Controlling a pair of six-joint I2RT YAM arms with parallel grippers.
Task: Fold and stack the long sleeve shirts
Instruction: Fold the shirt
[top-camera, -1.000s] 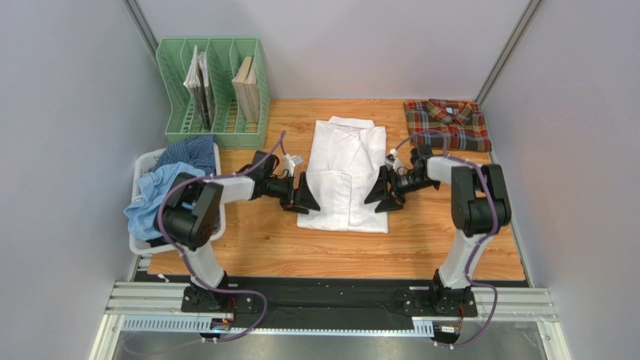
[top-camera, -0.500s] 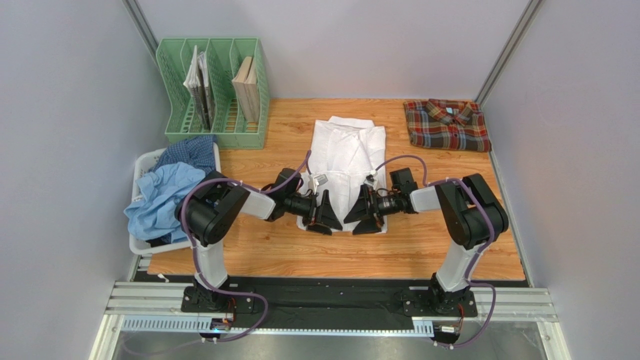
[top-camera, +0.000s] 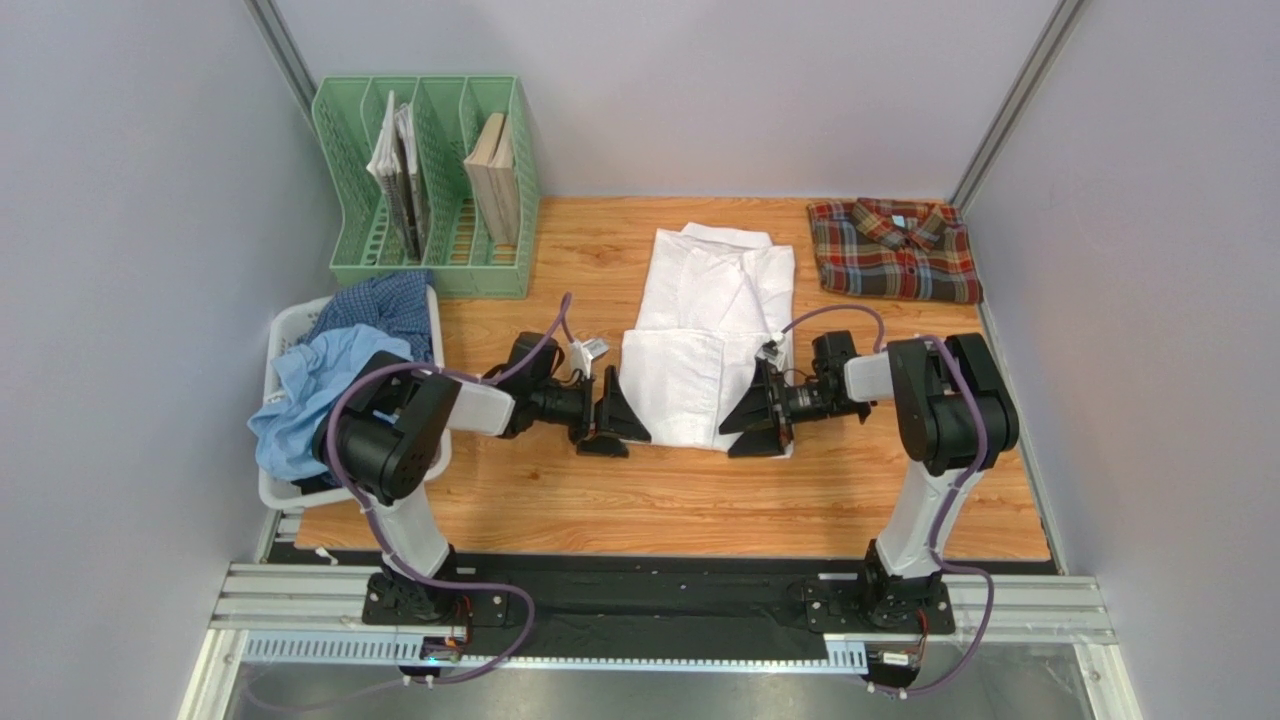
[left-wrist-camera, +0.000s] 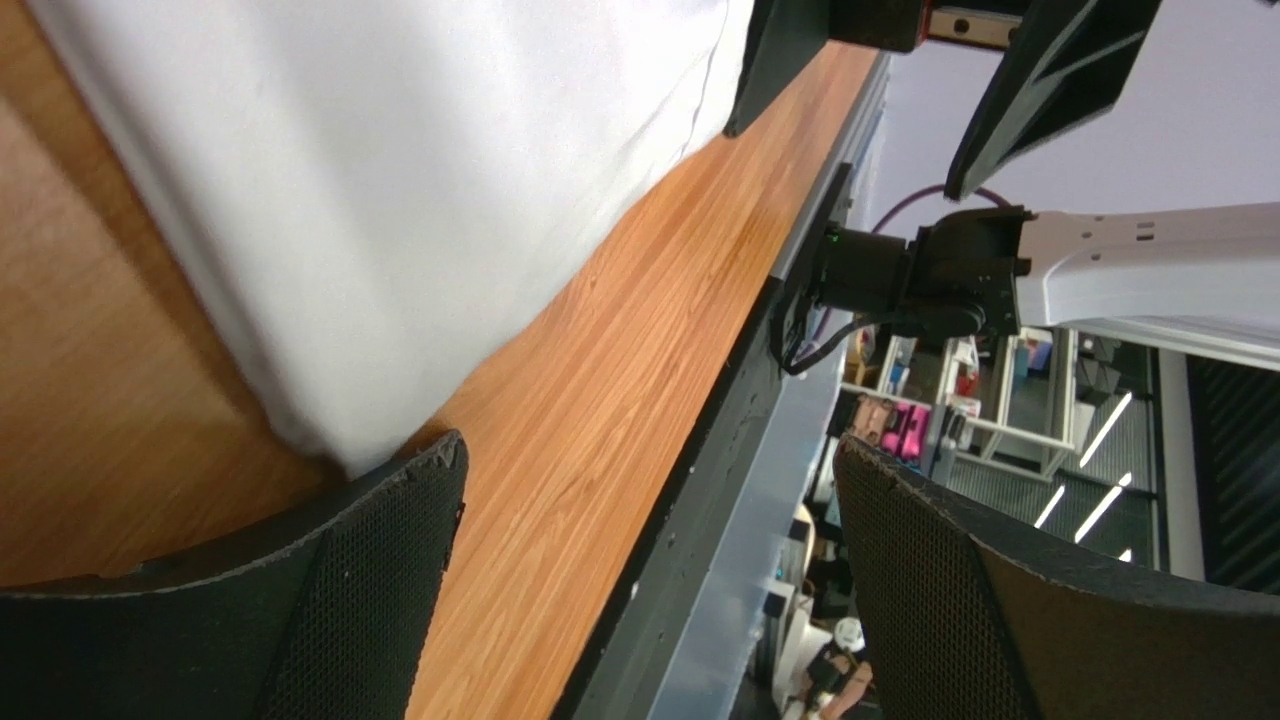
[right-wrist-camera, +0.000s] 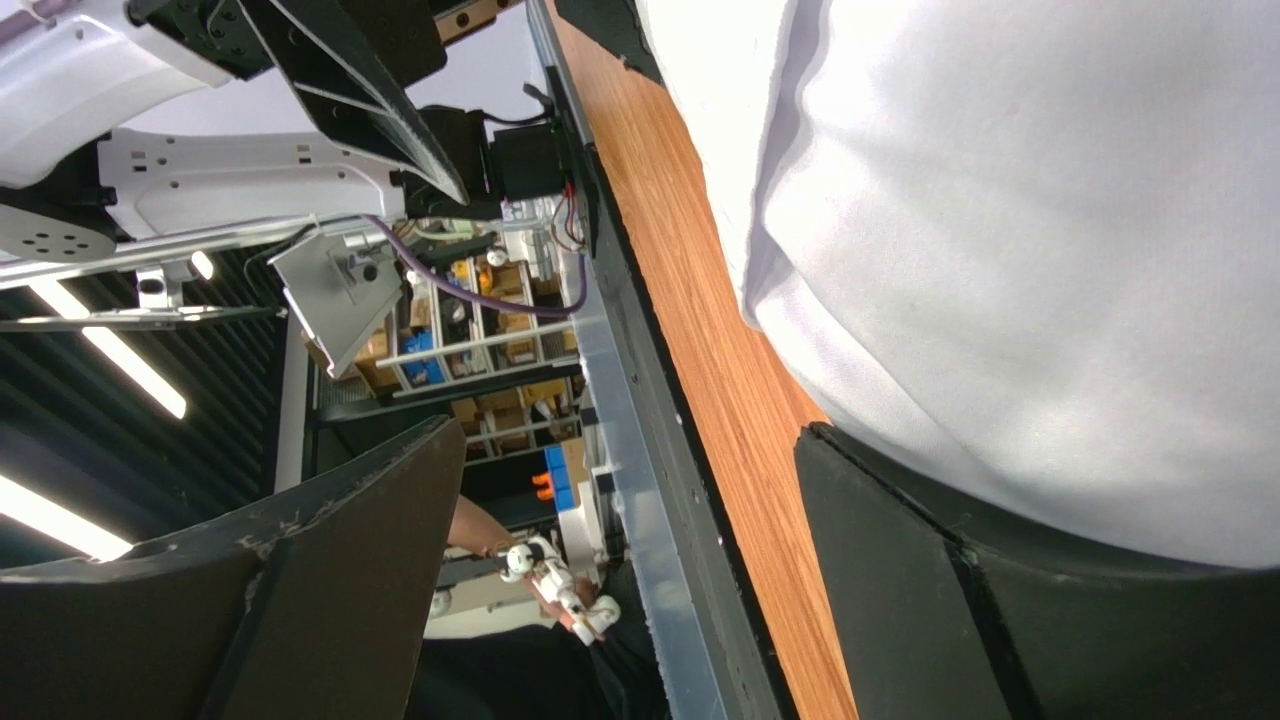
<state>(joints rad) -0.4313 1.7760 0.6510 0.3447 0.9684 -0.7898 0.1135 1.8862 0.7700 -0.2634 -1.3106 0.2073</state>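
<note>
Now the folded plain white cloth shirt (top-camera: 699, 338) lies on the wooden counter (top-camera: 601, 503) between the left jaws and right jaws, both wide open and empty, its long axis running away from the bases, each near corner equally close.

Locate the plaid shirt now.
In the top view, the plaid shirt lies folded at the far right corner of the table, right of the white shirt.

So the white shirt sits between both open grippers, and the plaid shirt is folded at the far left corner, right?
No. The plaid shirt is folded at the far right corner, not the left; the top view shows it. The white shirt does sit between the open left gripper and right gripper.
</note>
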